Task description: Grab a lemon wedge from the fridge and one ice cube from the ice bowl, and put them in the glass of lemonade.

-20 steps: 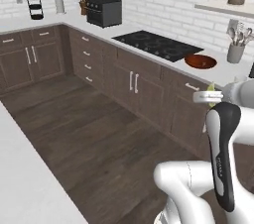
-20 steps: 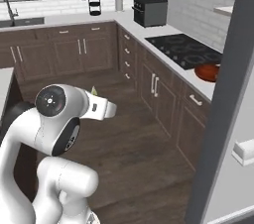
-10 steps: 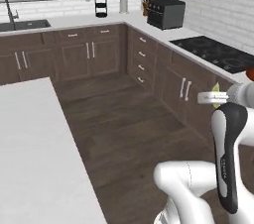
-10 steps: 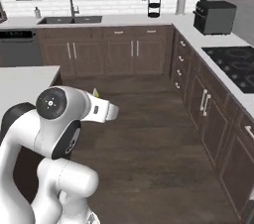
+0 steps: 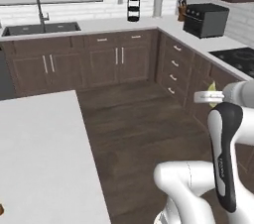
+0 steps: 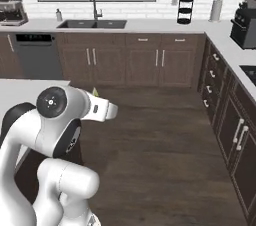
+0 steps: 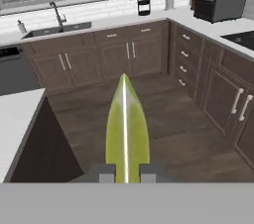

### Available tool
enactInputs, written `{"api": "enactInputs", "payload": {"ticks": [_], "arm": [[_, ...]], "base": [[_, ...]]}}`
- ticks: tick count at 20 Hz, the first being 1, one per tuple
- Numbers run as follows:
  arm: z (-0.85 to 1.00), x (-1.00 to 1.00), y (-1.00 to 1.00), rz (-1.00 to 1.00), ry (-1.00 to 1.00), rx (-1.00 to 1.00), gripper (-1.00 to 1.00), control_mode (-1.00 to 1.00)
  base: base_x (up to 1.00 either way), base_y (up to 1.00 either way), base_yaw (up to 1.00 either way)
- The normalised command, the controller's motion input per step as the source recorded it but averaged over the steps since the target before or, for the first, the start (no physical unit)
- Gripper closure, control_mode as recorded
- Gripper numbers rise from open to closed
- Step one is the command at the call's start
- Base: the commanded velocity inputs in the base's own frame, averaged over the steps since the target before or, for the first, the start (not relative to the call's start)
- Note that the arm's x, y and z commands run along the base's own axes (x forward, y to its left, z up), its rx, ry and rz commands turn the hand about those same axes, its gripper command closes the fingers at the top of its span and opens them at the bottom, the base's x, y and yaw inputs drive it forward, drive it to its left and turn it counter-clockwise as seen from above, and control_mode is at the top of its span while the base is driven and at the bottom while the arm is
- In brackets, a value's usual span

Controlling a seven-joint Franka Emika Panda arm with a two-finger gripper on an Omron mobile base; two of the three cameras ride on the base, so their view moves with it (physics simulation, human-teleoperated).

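Note:
My gripper [image 7: 126,171] is shut on the lemon wedge [image 7: 126,129], a thin yellow-green slice that stands up between the two dark fingertips. In the left base view the lemon wedge [image 5: 213,89] peeks out behind the hand at the right, above the gripper [image 5: 202,97]. From the right base view its tip [image 6: 95,91] shows just over the white wrist. The arm is folded close to the base, and the hand is held high over the wood floor. The fridge, the ice cube, the ice bowl and the glass of lemonade are out of view.
A white island counter [image 5: 39,153] lies at the left. Dark brown cabinets run along the back wall under a sink [image 5: 39,28] and turn down the right side, with a black toaster oven [image 5: 206,20] and a cooktop [image 5: 238,57]. Wood floor [image 5: 139,119] lies between.
The whole picture has swung: the base has turned left, so the cooktop slid off to the right and the sink and window came into view. The wedge stays held in the gripper.

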Motion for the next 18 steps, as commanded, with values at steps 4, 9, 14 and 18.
{"api": "enactInputs", "payload": {"ticks": [4, 9, 14, 18], "arm": [[0.00, 0.00, 0.00, 0.00, 0.00, 0.00, 1.00, 1.00], [0.00, 0.00, 0.00, 0.00, 0.00, 0.00, 1.00, 1.00], [0.00, 0.00, 0.00, 0.00, 0.00, 0.00, 1.00, 1.00], [0.00, 0.00, 0.00, 0.00, 0.00, 0.00, 1.00, 1.00]], "base": [[0.84, 0.00, -0.33], [0.37, -0.33, -0.44], [0.01, -0.72, -0.48], [0.07, -0.55, -0.55]]}}
